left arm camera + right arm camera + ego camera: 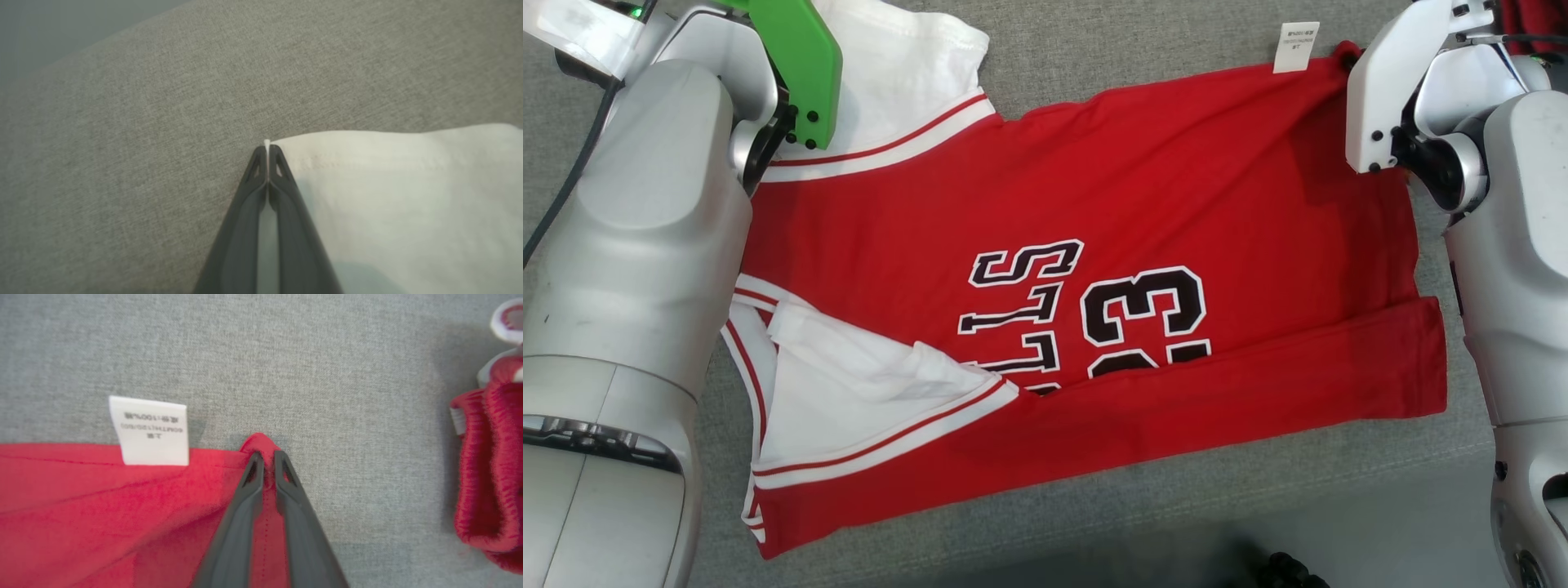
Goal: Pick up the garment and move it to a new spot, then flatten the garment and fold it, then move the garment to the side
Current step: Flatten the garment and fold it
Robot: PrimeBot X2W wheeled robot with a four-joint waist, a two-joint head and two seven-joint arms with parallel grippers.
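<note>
Soft, even light falls from above, leaving faint shadows on the jersey [1143, 188] and the grey cloth [1094, 73]; the head view is sharp, both wrist views blurred close up.

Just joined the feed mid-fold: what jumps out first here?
A red jersey with black 23 lettering lies spread across the grey surface, its near edge folded over. The left hand pinches its white sleeve corner; the right hand pinches the hem corner beside the care label.
</note>
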